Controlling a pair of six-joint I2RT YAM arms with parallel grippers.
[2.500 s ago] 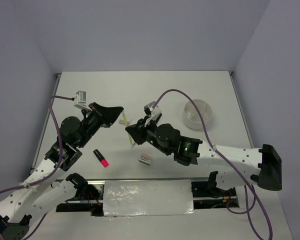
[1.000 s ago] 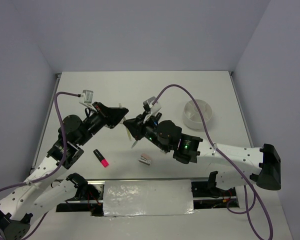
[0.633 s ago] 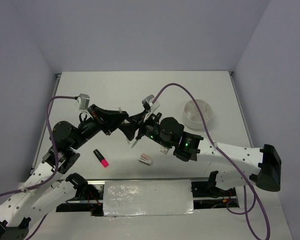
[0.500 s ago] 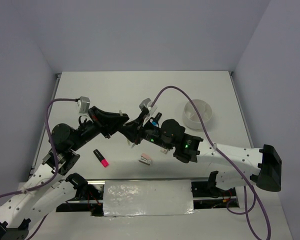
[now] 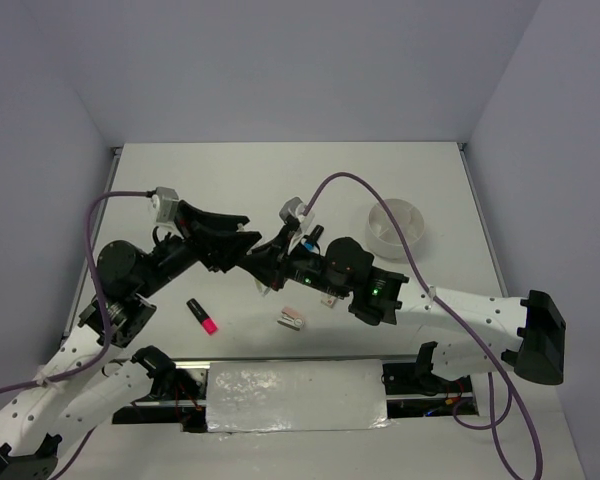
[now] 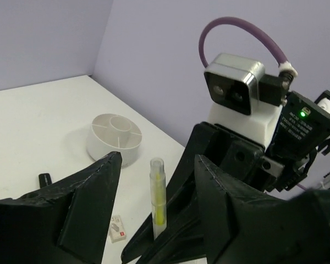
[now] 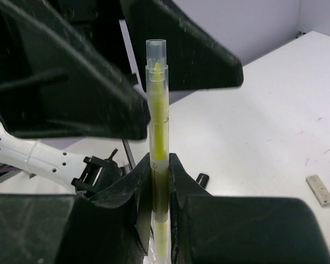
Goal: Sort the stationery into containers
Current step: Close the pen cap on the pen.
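A thin pale yellow pen stands upright in mid air, and my right gripper is shut on its lower half. My left gripper is open, its two black fingers standing apart on either side of the pen without touching it. In the top view both grippers meet above the table's middle, the left gripper facing the right gripper. The round white divided container sits to the right. A pink-ended black highlighter lies near the front left, a whitish eraser near the front middle.
A blue-ended black marker lies just behind the right wrist. The container and the eraser also show below in the left wrist view. A foil-covered strip runs along the near edge between the arm bases.
The left gripper has opened off the yellow pen, and the right gripper has closed on it. Both arms drew together over the last seconds.
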